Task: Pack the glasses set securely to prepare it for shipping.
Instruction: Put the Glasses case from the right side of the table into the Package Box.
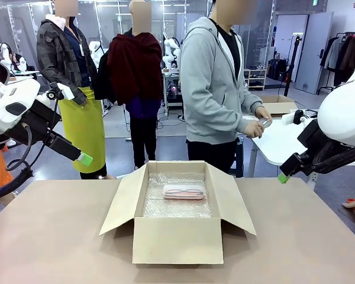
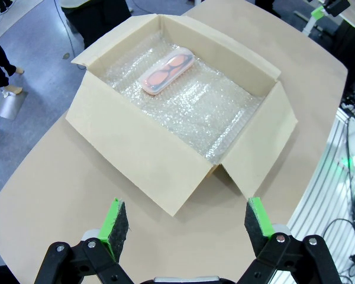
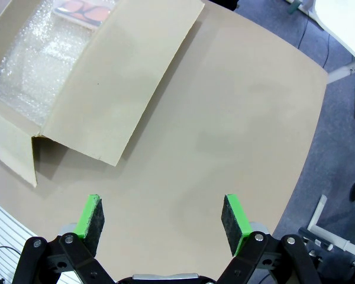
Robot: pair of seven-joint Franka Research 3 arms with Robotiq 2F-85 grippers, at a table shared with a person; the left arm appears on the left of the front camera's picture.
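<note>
Jaws of the left gripper [image 2: 186,219] stand wide apart and hold nothing. It hangs above the bare desk [image 2: 59,195]. Just ahead of it sits the open cardboard box [image 2: 136,142], with its near flap folded down toward the gripper and its side flaps spread. Bubble wrap [image 2: 195,112] lines the box floor. The pale pink case [image 2: 167,71] lies on the wrap in its clear wrapping, against the wall farthest from this gripper. Orange-tinted glasses show plainly through the case.

The right gripper [image 3: 163,213] is also spread wide and empty over plain desk. Ahead of it and off to one side lies one spread flap of the box. Beyond the flap is a strip of bubble wrap. The pink case is cut off there by the picture's top edge, so only a sliver shows.

From the front, the black body and green tip of each gripper can be made out. Both are raised on either side of the box.

Past the far edge of the desk, a person's hands [image 1: 261,123] hold a small object, too small to identify.
</note>
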